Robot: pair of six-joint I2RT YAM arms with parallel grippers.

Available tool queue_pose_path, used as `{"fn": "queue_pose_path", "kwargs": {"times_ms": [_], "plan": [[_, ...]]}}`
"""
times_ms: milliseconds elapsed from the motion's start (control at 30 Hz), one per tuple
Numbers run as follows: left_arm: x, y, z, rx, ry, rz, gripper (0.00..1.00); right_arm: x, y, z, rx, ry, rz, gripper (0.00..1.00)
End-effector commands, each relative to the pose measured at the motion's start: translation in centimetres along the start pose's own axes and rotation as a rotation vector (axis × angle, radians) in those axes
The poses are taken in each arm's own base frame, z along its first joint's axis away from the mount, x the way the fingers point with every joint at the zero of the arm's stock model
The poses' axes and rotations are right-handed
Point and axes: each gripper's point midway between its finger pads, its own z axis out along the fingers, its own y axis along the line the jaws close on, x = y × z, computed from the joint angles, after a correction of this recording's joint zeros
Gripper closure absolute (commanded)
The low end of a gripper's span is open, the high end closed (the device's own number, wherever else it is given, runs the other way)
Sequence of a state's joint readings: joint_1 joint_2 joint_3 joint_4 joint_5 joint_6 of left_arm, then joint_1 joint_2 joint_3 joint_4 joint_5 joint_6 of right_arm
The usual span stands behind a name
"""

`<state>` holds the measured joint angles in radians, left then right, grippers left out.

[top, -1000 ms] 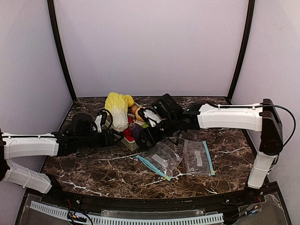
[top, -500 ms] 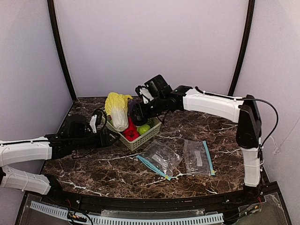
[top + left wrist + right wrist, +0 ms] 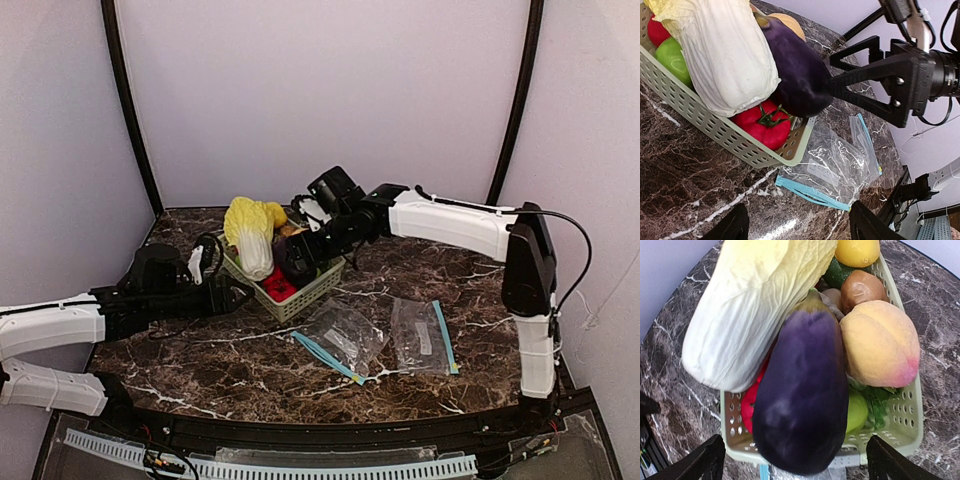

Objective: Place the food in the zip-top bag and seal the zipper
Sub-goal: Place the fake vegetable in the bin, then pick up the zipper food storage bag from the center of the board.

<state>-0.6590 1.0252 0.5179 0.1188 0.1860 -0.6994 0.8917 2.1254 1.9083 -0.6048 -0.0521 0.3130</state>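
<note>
The dark purple eggplant [image 3: 802,395] lies on top of the pile in the pale green basket [image 3: 900,430], next to the orange-yellow peach [image 3: 880,342]; a round green fruit [image 3: 859,410] sits under them. My right gripper [image 3: 802,465] is open with its jaws on either side of the eggplant's rounded end, not touching it; it also shows in the top view [image 3: 300,256]. My left gripper [image 3: 802,225] is open and empty, low over the table in front of the basket. A clear zip-top bag [image 3: 345,330] with a blue zipper lies flat in front of the basket.
A pale cabbage [image 3: 755,305] lies across the basket's left side over a red tomato [image 3: 762,125]. A lemon [image 3: 857,251] and a brown piece [image 3: 862,287] sit at the basket's back. A second clear bag [image 3: 420,335] lies to the right.
My right gripper rose out of the basket toward the back, then came down again; the eggplant now lies on top of the pile between its open jaws. My left arm drew back slightly left.
</note>
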Motion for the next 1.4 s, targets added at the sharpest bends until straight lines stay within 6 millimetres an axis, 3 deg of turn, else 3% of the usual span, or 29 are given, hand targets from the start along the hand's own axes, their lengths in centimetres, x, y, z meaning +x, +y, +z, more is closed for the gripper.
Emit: {"fn": "queue_pose_path", "kwargs": {"times_ms": [0,100,167,300,433,567,700,967,1233,1367], "plan": [[0.9,0.3,-0.4,0.001,0.030,-0.019,0.30,-0.4,1.0,-6.4,-0.004,-0.052,-0.115,0.04],[1.0,0.2,-0.5,0.005,0.038,-0.026,0.30,2.9,2.0,-8.1,-0.026,0.009,-0.174,0.07],[1.1,0.0,-0.5,0.014,0.045,-0.035,0.30,6.5,3.2,-8.3,-0.029,0.088,-0.223,0.11],[1.2,-0.1,-0.5,0.012,0.048,-0.038,0.30,12.4,3.6,-7.1,0.008,0.231,-0.230,0.19],[1.2,-0.3,-0.4,0.014,0.051,-0.046,0.29,15.7,3.6,-5.3,0.026,0.320,-0.216,0.31],[1.3,-0.5,-0.4,0.014,0.052,-0.048,0.30,17.2,3.6,-3.1,0.067,0.359,-0.240,0.43],[1.3,-0.5,-0.5,0.009,0.050,-0.049,0.30,18.4,3.5,-1.2,0.085,0.392,-0.259,0.50],[1.4,-0.3,-0.4,-0.001,0.053,-0.045,0.29,19.9,3.8,0.2,0.079,0.418,-0.281,0.51],[1.6,-0.3,0.0,-0.003,0.070,-0.043,0.29,21.2,2.4,1.5,0.184,0.454,-0.287,0.51],[1.6,-0.2,-0.2,-0.008,0.067,-0.043,0.29,21.1,2.2,1.5,0.205,0.449,-0.280,0.69]]}}
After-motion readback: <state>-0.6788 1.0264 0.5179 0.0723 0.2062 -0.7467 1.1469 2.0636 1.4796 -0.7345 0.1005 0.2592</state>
